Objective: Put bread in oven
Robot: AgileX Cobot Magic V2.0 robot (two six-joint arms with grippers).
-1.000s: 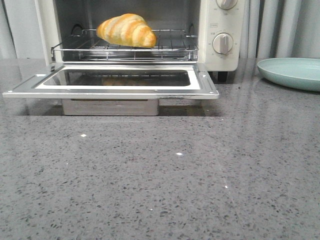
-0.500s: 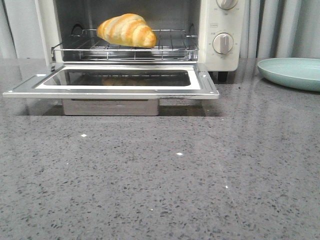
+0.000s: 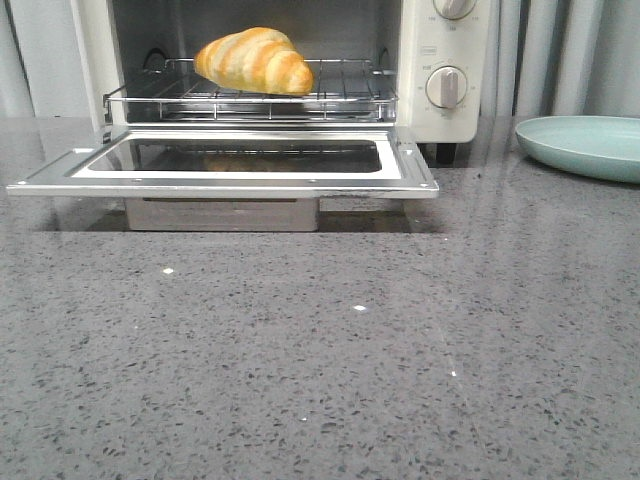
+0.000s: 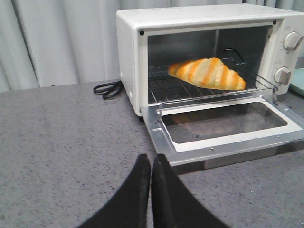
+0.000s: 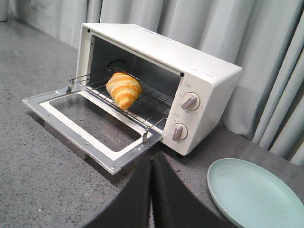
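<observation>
Bread [image 3: 254,60]: on wire rack [image 3: 340,98], left-centre, inside oven [image 3: 445,60]; placement judged done.
Door [image 3: 225,170]: dropped flat over counter [image 3: 320,350].
Left gripper [image 4: 151,175]: closed, empty, clear of door.
Right gripper [image 5: 150,178]: closed, empty, near plate [image 5: 251,194].

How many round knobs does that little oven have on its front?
2, on the oven's right-hand panel: an upper knob and a lower knob directly below it. None seem hidden.

Bread [image 3: 252,60] on wire rack inside oven [image 3: 440,60], door open.
</observation>
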